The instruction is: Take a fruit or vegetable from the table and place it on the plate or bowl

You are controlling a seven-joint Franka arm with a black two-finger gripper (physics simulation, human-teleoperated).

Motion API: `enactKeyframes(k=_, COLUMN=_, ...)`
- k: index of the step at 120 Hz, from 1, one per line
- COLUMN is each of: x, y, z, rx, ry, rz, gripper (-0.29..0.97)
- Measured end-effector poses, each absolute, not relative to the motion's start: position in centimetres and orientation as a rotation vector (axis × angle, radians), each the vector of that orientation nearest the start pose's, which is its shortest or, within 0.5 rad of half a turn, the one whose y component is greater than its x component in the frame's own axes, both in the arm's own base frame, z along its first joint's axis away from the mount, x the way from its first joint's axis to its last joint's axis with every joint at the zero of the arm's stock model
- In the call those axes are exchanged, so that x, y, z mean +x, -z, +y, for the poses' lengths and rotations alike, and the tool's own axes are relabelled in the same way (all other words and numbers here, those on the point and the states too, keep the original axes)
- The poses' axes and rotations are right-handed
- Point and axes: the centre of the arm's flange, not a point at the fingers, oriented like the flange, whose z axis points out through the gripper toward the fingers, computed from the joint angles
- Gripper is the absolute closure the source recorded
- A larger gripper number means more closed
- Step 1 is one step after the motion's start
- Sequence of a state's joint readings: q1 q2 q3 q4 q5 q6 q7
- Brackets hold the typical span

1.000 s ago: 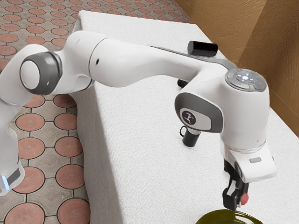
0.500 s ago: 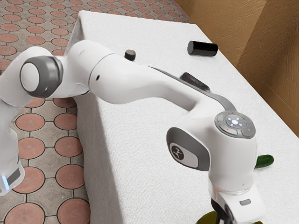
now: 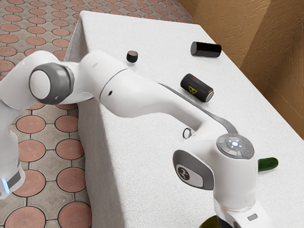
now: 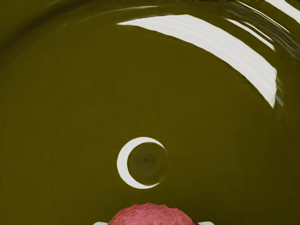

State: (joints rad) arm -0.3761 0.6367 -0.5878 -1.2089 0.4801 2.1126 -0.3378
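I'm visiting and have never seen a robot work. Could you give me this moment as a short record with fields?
Setting: white table, tiled floor beside it
Arm: white arm, bent down over the olive dish
Under the hand: red bumpy fruit, above the dish's inside
Fruit touching dish: cannot tell
Other produce: green cucumber, on the table outside the dish
Other things: black can and black cylinder, both lying down
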Motion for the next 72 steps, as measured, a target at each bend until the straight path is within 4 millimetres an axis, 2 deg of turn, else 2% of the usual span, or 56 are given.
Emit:
enactKeyframes(k=20, x=55.1, y=-47.2, z=-52.2, rx=-3.068, ry=0.619, rz=0.957, gripper=0.50)
enactKeyframes(k=61, x=56.0, y=-45.9, z=-52.1, rx=-3.130, ry=0.637, rz=0.876, gripper=0.50)
enactKeyframes(k=72, x=56.4, y=-45.4, z=-51.8, rx=-3.140, ry=0.630, rz=0.854, gripper=0.41)
